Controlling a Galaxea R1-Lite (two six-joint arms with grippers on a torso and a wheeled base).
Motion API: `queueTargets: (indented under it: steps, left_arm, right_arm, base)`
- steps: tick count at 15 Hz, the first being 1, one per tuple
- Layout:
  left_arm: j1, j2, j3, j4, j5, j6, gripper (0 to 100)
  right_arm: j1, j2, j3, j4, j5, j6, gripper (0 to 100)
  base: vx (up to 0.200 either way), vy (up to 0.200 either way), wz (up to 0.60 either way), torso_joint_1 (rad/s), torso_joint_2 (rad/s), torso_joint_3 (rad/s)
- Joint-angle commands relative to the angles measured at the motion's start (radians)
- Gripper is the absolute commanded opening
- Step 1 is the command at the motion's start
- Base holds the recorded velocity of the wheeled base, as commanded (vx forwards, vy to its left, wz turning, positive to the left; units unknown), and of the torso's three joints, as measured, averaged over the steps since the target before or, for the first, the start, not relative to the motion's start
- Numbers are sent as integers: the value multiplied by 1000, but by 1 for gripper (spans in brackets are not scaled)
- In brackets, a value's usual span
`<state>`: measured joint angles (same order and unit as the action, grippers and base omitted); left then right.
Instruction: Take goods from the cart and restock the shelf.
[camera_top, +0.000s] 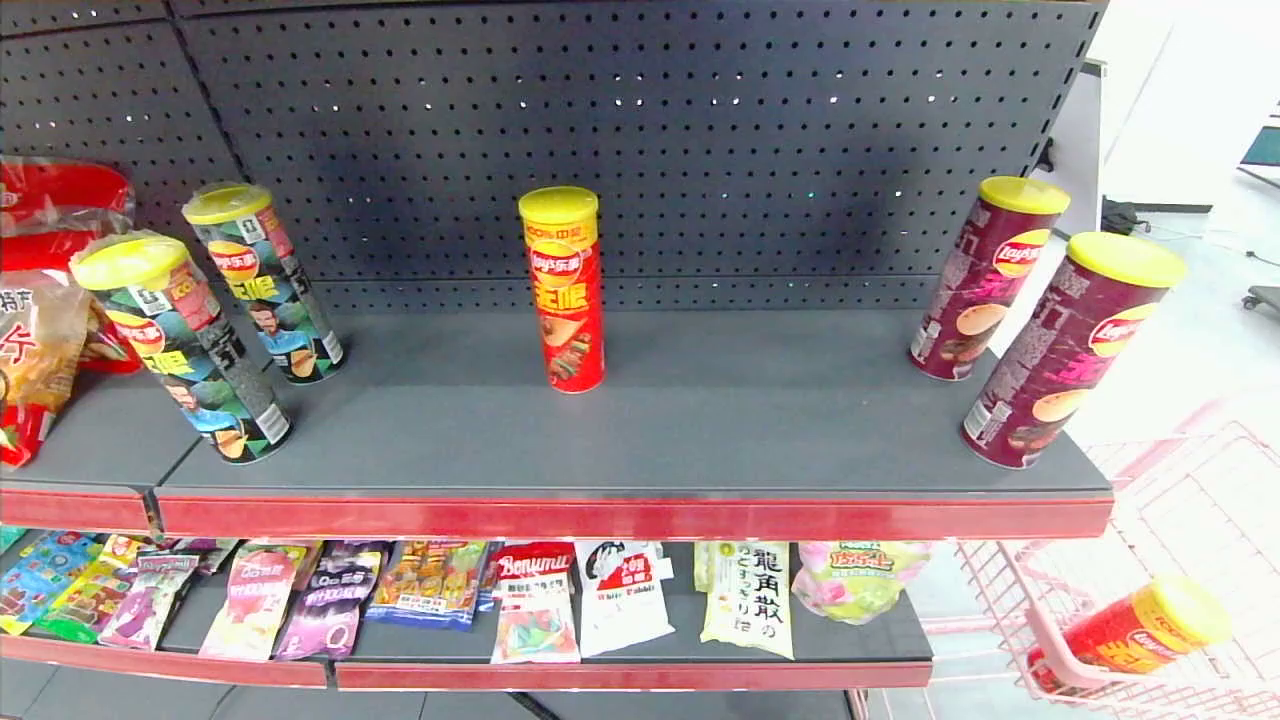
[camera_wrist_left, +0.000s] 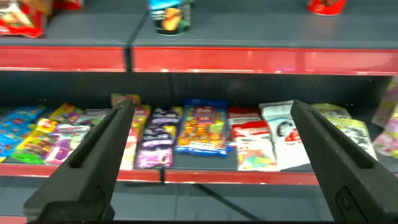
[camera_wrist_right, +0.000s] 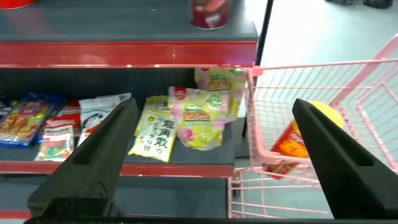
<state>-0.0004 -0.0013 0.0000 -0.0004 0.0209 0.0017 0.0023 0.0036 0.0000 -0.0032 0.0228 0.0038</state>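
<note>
A red chip can with a yellow lid (camera_top: 1130, 630) lies on its side in the pink wire cart (camera_top: 1180, 520) at the lower right. In the right wrist view the same can (camera_wrist_right: 292, 144) shows through the cart's mesh (camera_wrist_right: 323, 81), partly hidden behind one finger (camera_wrist_right: 336, 162). My right gripper (camera_wrist_right: 214, 107) is open and empty, level with the lower shelf and just left of the cart. My left gripper (camera_wrist_left: 211, 109) is also open and empty, facing the snack bags (camera_wrist_left: 199, 127) on the lower shelf. One red can (camera_top: 562, 290) stands mid-way along the upper shelf (camera_top: 640, 430).
Two maroon cans (camera_top: 985, 280) (camera_top: 1075, 350) stand at the upper shelf's right end and two dark patterned cans (camera_top: 265, 285) (camera_top: 180, 345) at its left. Between them the shelf board is bare. Flat snack bags (camera_top: 540, 600) line the lower shelf. Red bags (camera_top: 40, 290) sit far left.
</note>
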Motion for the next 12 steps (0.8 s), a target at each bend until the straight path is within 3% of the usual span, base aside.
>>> queueTargets:
  steps: [1, 7, 10, 12]
  left_arm:
    - [0, 1, 0, -1, 1, 0, 100]
    - [0, 1, 0, -1, 1, 0, 100]
    - [0, 1, 0, -1, 1, 0, 100]
    - [0, 1, 0, -1, 1, 0, 100]
  right_arm:
    - [1, -1, 0, 0, 0, 1, 100]
    - [1, -1, 0, 0, 0, 1, 100]
    - [1, -1, 0, 0, -1, 2, 100]
    - [1, -1, 0, 2, -1, 2, 100]
  base:
    - [0, -200, 0, -2, 2, -2]
    - [0, -200, 0, 1, 2, 2]
    - [0, 0, 0, 0, 0, 0]
    - [0, 0, -600, -5, 2, 2]
